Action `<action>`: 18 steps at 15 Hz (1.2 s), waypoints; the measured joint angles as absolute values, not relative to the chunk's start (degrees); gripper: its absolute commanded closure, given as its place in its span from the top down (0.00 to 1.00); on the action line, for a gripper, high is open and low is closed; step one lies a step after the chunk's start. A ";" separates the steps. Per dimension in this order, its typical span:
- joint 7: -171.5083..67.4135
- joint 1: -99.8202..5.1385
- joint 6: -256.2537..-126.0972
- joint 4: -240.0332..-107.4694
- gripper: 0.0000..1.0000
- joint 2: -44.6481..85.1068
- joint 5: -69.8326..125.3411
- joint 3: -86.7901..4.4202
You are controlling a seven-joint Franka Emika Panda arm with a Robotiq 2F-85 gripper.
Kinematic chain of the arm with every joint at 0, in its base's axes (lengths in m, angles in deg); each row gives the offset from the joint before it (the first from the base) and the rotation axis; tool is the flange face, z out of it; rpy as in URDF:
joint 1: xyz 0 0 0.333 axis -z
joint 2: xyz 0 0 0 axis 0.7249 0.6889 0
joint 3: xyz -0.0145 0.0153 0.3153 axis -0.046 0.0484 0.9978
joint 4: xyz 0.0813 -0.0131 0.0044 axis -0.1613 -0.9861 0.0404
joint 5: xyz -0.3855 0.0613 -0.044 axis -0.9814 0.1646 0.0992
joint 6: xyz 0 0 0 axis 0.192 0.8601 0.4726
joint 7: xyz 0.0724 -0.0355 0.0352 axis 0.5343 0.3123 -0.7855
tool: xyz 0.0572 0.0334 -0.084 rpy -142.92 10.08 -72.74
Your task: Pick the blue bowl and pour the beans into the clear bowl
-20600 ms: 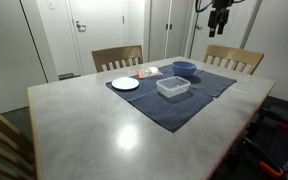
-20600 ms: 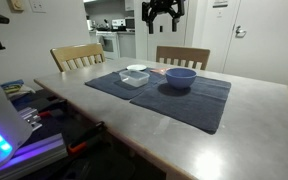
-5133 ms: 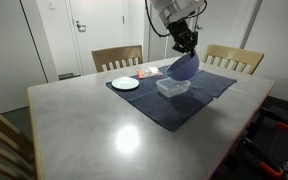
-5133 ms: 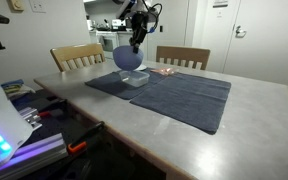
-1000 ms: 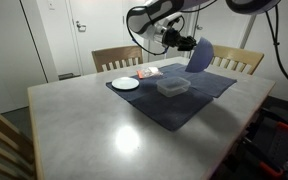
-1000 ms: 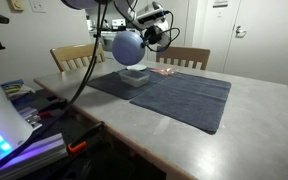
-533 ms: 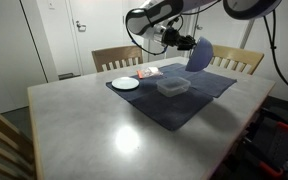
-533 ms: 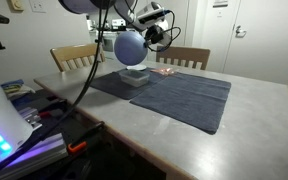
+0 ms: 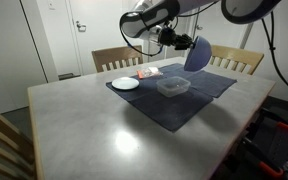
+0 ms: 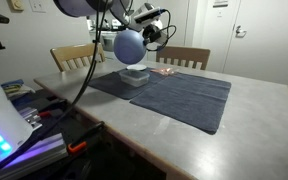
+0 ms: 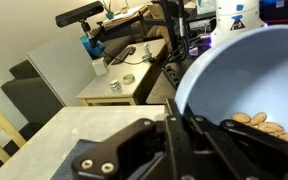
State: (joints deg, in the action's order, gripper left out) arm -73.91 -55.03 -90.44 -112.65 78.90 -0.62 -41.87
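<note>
We see the gripper (image 11: 184,135) pinching the rim of the blue bowl (image 11: 246,72). In the wrist view its dark fingers (image 11: 172,128) are pressed on either side of the bowl wall, with no gap beyond the wall itself. The bowl hangs in the air, tipped steeply onto its side. In an exterior view its rounded underside (image 10: 130,46) faces the camera. A few tan beans (image 11: 260,123) lie against the lower inside wall, close to the edge of the wrist picture.

Below the jaws sits the clear bowl (image 10: 136,76), apart from the blue bowl and not touched by it. It rests on a dark blue cloth (image 10: 184,100) spread over the far half of a grey table (image 9: 84,125). We can see no beans in the clear bowl.

Lower than the jaws and off to one side, a white plate (image 9: 125,84) lies at the cloth's corner. Near it is a small pinkish thing (image 9: 149,72), too small for us to identify.

Behind the table, past the arm, two wooden chairs (image 9: 117,58) (image 9: 234,60) stand against its far edge. White doors (image 9: 94,25) close off the wall beyond them.
</note>
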 measured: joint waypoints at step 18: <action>-71.94 -63.37 -95.21 -109.38 0.01 84.03 -11.58 -46.91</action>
